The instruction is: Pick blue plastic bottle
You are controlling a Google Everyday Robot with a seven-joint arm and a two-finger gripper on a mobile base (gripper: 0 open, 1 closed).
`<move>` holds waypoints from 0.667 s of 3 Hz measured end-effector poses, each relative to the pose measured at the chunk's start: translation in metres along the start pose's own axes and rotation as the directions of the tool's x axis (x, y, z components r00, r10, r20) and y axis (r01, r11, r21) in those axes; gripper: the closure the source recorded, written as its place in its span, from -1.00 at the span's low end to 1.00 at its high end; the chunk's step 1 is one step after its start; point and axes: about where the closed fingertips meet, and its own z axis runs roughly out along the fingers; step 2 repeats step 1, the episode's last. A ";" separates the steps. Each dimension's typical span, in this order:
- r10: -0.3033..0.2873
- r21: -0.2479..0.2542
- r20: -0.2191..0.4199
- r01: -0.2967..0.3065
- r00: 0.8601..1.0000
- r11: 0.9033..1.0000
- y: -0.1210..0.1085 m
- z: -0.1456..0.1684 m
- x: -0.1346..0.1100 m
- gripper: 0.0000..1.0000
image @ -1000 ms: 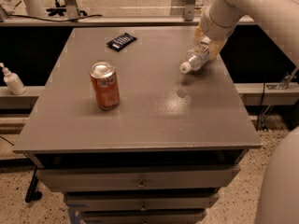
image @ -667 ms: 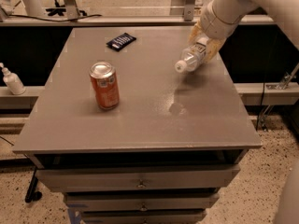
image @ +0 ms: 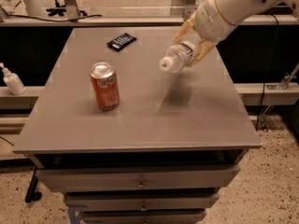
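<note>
**A:** A speckled floor [image: 275,190], and in the middle of the frame a grey table [image: 140,125] with drawers [image: 140,176] under it. Where does the job stand?

**B:** The white arm [image: 233,3] reaches in from the upper right. Its gripper [image: 189,48] hangs above the table's right half, its tan fingers [image: 202,50] clenched around the blue plastic bottle [image: 176,57]. The bottle is tilted, with its cap [image: 164,64] pointing down and left. It looks clear of the top, with its shadow [image: 180,94] on the surface below, so I'd judge this is the lift.

**A:** How would you do it well?

**B:** Raise it straight up, without swinging. The hold sits towards the bottle's base, so the cap end hangs free and could swivel. The squeeze should be firm, but not enough to crush the wall.

**A:** And the materials?

**B:** The tabletop is matt, flat and faintly scuffed. The bottle is a thin, clear cylinder with a white label, probably slippery and springy. The orange soda can [image: 104,85] stands upright at centre left, well apart, rigid metal with a shiny lid. A flat, glossy black packet [image: 121,41] lies near the far edge. A white pump bottle [image: 11,80] stands off the table at the left edge of the frame
</note>
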 end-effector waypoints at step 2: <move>0.006 0.012 0.032 -0.006 0.999 1.000 -0.004 0.002 -0.009 1.00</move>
